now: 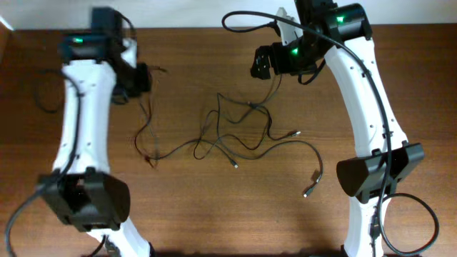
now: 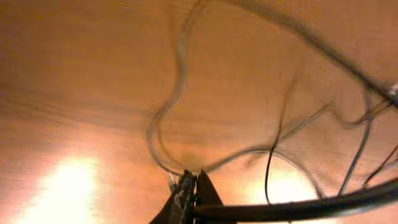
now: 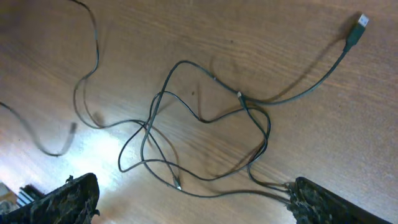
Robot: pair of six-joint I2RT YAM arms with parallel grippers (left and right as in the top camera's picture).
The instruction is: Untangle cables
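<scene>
Overhead, I have two arms and two claws above the counter (image 1: pixel 214 214). My left claw (image 1: pixel 143 78) hangs toward the far left corner. My right claw (image 1: pixel 265 68) hangs near the far edge, right of the middle. The cables (image 1: pixel 228 132) lie at the middle of the counter as thin dark cords looped across each other in one loose knot, so I cannot count the cords apart. I can count five plug ends (image 1: pixel 296 133): one silvery just right of the knot, one on its near side, two close together toward the near right corner, and one at the left tip. One strand climbs from the left side up to my left claw. Another rises from the knot's far side toward my right claw.

The left wrist view is blurred. My left claw (image 2: pixel 188 180) is clenched, its two fingers (image 2: pixel 202 190) pressed together on one thin strand of the cables (image 2: pixel 165 112), which curls away over the wood. One thick arm cable (image 2: pixel 298 208) crosses the bottom of the view.

At my right wrist, my right claw (image 3: pixel 189 190) is released, its two fingers (image 3: pixel 323 202) spread wide. The knot of cables (image 3: pixel 205 118) lies on the counter between and beyond them. Two strands run up to the finger at the lower right and touch it; I cannot tell whether they are hooked on it. I count three plugs here, one flat plug (image 3: pixel 359 22) lying apart from the knot and two small ones in it.
</scene>
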